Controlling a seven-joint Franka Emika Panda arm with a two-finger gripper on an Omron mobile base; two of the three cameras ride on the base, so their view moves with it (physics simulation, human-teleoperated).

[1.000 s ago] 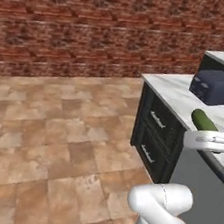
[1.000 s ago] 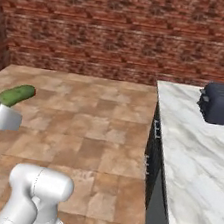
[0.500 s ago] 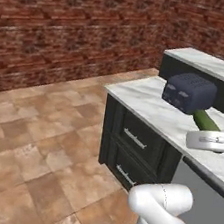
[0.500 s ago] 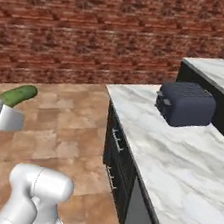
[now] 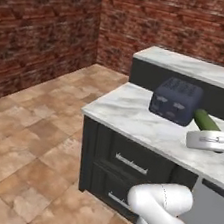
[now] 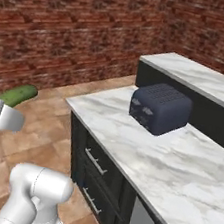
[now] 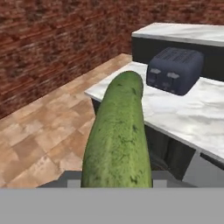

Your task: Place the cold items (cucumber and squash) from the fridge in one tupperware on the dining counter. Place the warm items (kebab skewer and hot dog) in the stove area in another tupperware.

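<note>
While the base carries it toward the dining counter (image 6: 178, 158), the hand (image 5: 211, 142) pinches the cucumber (image 7: 118, 140), which juts forward in its grip above the floor. No tupperware is in sight. The robot does well to hold that pinch steady, keep the cucumber clear of the toaster (image 6: 159, 108), and release only over a container.

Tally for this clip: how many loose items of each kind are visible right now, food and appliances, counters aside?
Cucumber: 1, held in the end effector
Toaster: 1, dark blue, standing on the marble counter
Total: 2
</note>
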